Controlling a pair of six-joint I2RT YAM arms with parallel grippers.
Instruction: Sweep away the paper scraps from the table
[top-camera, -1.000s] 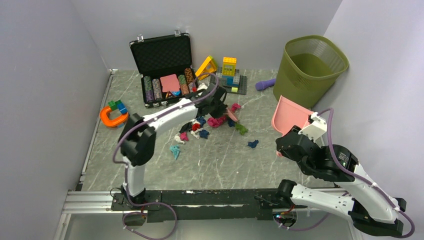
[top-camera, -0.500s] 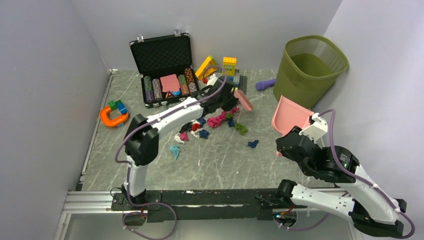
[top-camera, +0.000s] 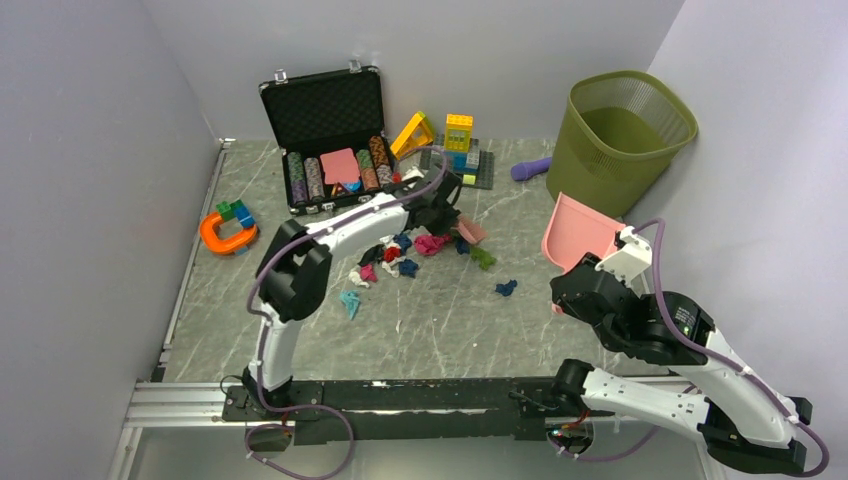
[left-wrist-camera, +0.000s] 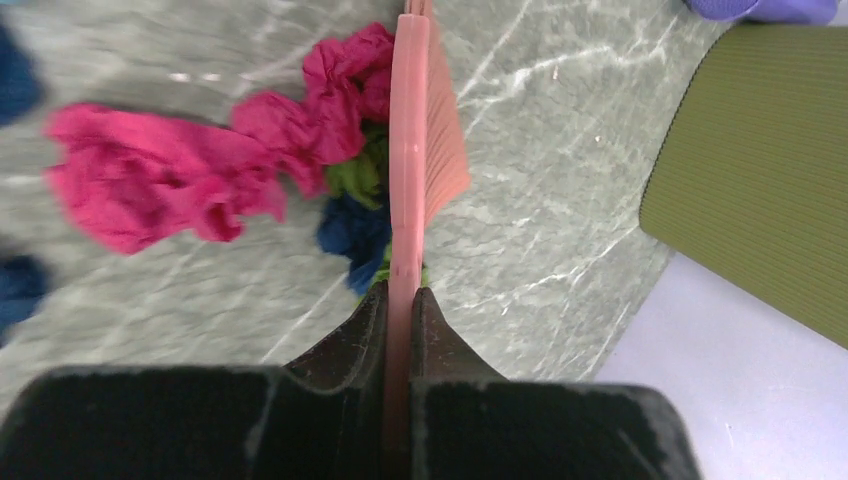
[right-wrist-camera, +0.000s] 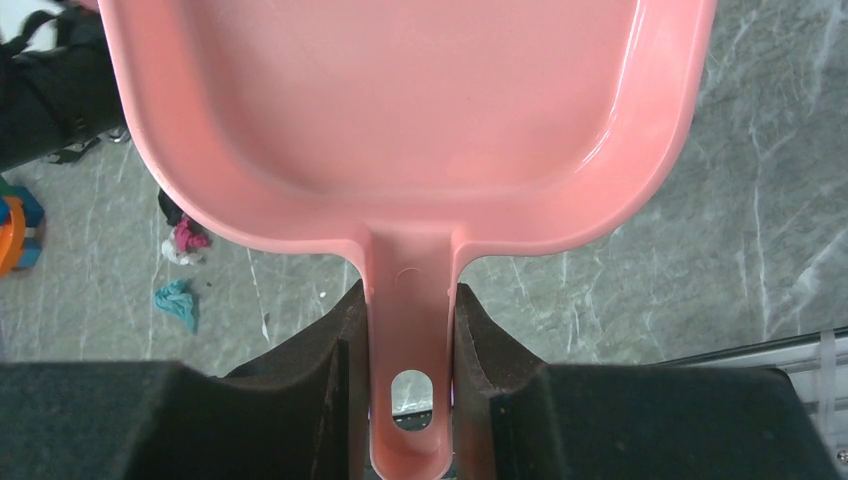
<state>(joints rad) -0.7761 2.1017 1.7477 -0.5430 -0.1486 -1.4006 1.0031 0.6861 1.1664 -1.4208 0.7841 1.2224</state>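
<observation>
where paper scraps (left-wrist-camera: 200, 180) hug brush (left-wrist-camera: 425, 150) — table (left-wrist-camera: 540, 220) runs open.

paper scraps (left-wrist-camera: 150, 190): blurred | dustpan (right-wrist-camera: 400, 120): top edge cut off

Pale grey walls (top-camera: 90, 150), soft even light

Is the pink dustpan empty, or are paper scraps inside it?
Empty. The right wrist view shows only bare pink plastic inside the dustpan; the paper scraps lie on the table.
</observation>
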